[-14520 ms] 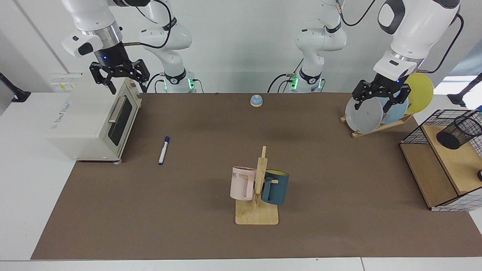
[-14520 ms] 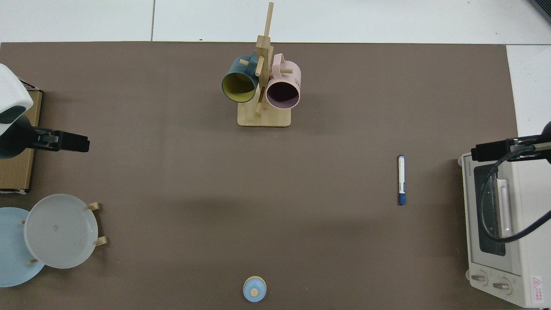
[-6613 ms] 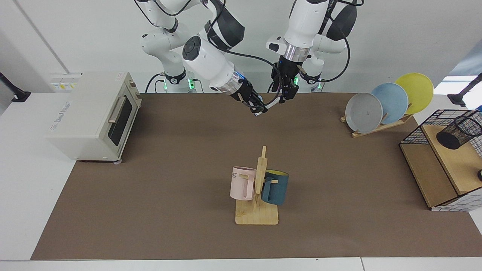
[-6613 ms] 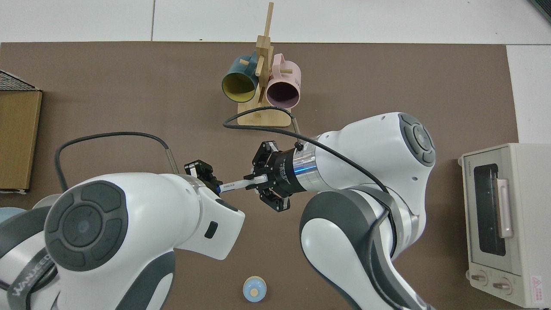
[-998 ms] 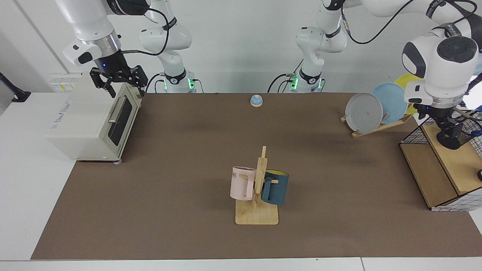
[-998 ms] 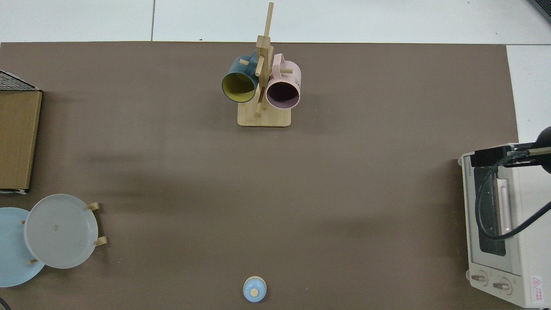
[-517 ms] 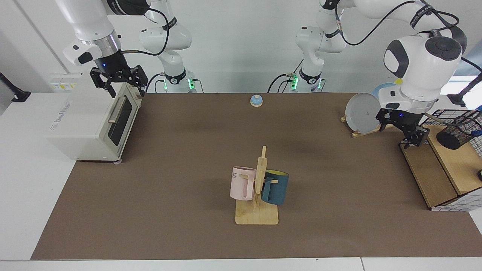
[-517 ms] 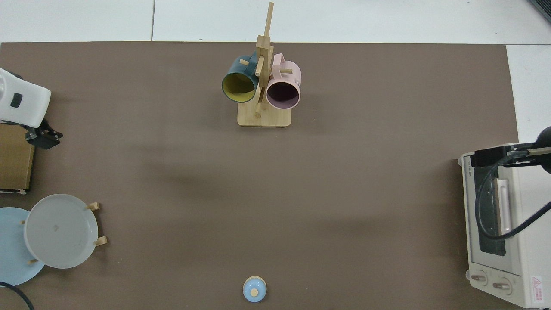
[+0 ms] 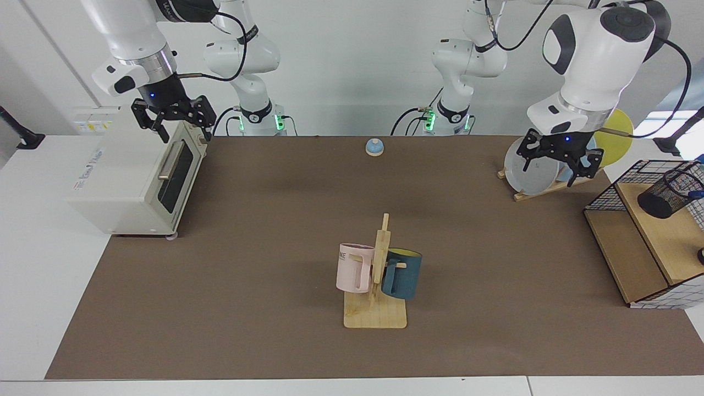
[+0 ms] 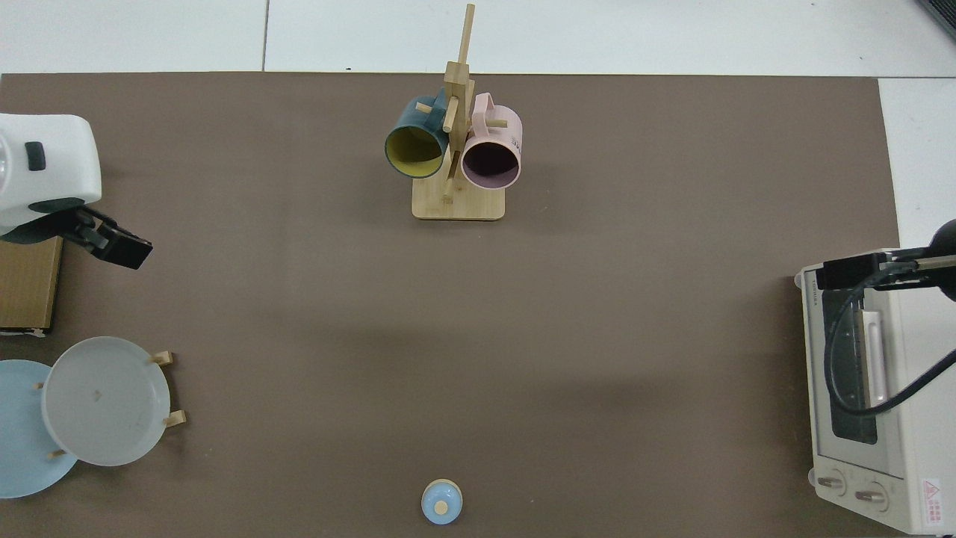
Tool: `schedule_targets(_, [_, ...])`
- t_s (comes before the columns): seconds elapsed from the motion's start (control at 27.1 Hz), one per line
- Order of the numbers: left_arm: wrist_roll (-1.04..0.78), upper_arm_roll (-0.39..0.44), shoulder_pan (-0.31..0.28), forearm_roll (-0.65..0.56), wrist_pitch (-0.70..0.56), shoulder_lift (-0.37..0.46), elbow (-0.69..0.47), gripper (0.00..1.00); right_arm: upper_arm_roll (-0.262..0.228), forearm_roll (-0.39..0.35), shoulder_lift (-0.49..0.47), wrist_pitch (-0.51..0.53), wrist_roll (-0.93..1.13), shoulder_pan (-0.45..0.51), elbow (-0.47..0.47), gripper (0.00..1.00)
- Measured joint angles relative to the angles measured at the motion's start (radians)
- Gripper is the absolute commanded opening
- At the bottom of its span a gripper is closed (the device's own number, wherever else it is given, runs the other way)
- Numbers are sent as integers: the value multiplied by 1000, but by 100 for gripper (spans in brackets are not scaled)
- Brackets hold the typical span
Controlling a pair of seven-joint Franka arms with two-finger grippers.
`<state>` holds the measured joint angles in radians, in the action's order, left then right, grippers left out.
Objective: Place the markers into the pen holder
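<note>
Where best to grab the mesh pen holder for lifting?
Probably the pen holder's round rim, from above: one finger inside, one outside, opposite the marker's blue end poking out. The wire basket's grid blocks side approaches. Left gripper hovers open by the plates; right gripper waits open over the toaster oven.

I see the black mesh pen holder [image 9: 670, 192] upright on the wooden shelf, the marker's blue end [image 9: 695, 194] poking out.

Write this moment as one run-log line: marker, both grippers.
marker: blue end showing in the black wire-mesh pen holder | left gripper: open, empty, in front of the plate rack | right gripper: open, waiting above the white toaster oven
</note>
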<state>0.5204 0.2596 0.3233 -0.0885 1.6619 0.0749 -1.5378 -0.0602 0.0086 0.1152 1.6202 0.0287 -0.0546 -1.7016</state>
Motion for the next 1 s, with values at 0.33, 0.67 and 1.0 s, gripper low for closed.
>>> schedule_targets(0.33, [-338,-206,-183,1,-129,-98,0,100,0,0,0,0,0,0,0,100])
schedule_targets(0.67, [-422,-211,-233,72,-150,-145,-15,100,0,0,0,0,0,0,0,100])
schedule_targets(1.0, [-422,-194,-250,103,-171,-145,-27,100,0,0,0,0,0,0,0,100])
